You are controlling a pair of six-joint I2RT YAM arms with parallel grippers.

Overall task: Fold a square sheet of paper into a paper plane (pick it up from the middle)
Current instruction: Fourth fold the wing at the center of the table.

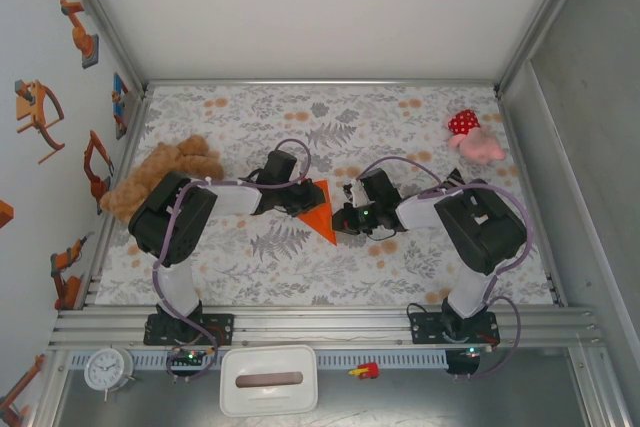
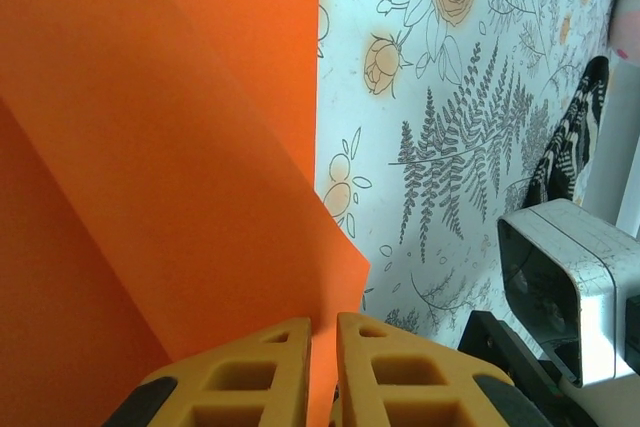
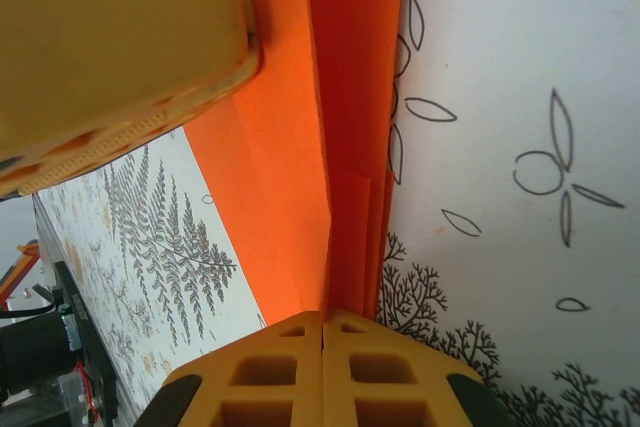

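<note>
A: The orange paper [image 2: 150,147]?
B: Matt, smooth, crisply creased.
A: The right pincer [image 3: 323,319]?
B: Matt yellow plastic with moulded hollows.
A: The bench [image 1: 400,267]?
B: Matt printed floral cover, with a dull-sheen metal rail [image 1: 320,322] along its near edge.

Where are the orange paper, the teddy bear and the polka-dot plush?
orange paper [image 1: 319,213]: top view, middle of the folded triangle.
teddy bear [image 1: 135,187]: top view, brown fur beside the left arm.
polka-dot plush [image 1: 463,124]: top view, its red dotted part.
</note>
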